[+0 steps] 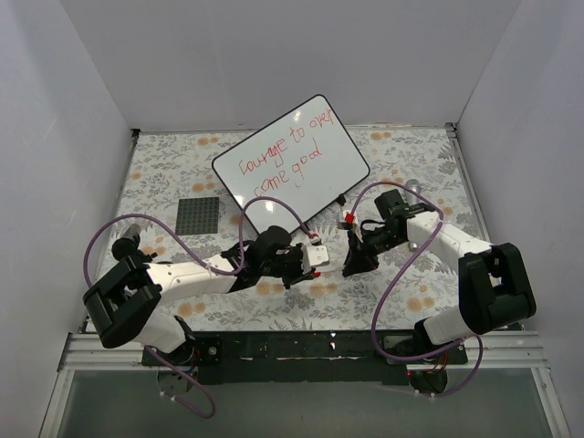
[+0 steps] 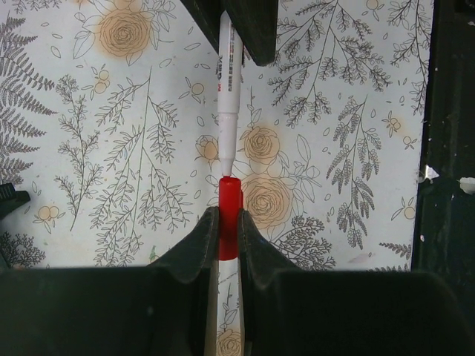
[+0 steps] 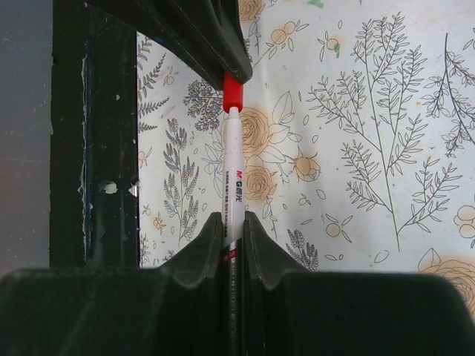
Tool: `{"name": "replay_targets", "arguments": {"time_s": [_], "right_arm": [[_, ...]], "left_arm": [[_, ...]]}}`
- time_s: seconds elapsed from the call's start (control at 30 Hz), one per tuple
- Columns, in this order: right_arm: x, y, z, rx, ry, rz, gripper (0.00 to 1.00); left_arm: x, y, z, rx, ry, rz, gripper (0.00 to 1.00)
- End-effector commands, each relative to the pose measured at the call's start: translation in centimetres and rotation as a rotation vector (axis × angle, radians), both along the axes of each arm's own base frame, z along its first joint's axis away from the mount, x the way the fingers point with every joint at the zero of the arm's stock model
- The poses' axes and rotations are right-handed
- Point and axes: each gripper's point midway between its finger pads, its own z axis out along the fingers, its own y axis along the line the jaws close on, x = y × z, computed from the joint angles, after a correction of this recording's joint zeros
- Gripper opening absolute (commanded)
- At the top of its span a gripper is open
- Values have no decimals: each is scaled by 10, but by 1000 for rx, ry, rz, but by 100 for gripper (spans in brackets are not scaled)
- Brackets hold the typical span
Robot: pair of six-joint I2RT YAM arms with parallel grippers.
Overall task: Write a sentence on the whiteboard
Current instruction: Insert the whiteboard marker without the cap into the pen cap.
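Red cap [image 2: 229,199] sits clamped in the left gripper [image 2: 228,226]; the right gripper [image 3: 231,222] is closed on the marker [image 3: 234,163], nib at the cap mouth, aligned. Judged recapping: push straight along the axis, no tilt. The whiteboard [image 1: 330,180], bearing the sentence [image 1: 283,151], lies at eleven o'clock, well apart.

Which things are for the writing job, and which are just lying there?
For the job: whiteboard, red sentence, marker in the right end effector, red cap in the left end effector.
Just lying about: dark grey square mat, flowered table cover.
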Motion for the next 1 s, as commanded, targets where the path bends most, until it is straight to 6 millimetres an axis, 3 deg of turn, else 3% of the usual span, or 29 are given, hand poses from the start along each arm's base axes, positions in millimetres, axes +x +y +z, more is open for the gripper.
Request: {"name": "replay_targets", "arguments": {"time_s": [0.0, 0.67, 0.97], "right_arm": [[5, 7, 11, 44, -19, 10, 1], [1, 10, 8, 48, 5, 28, 1], [-4, 13, 6, 53, 23, 56, 1]], "left_arm": [[6, -14, 18, -48, -21, -17, 0], [1, -46, 42, -138, -33, -122, 0], [5, -84, 64, -187, -80, -223, 0]]}}
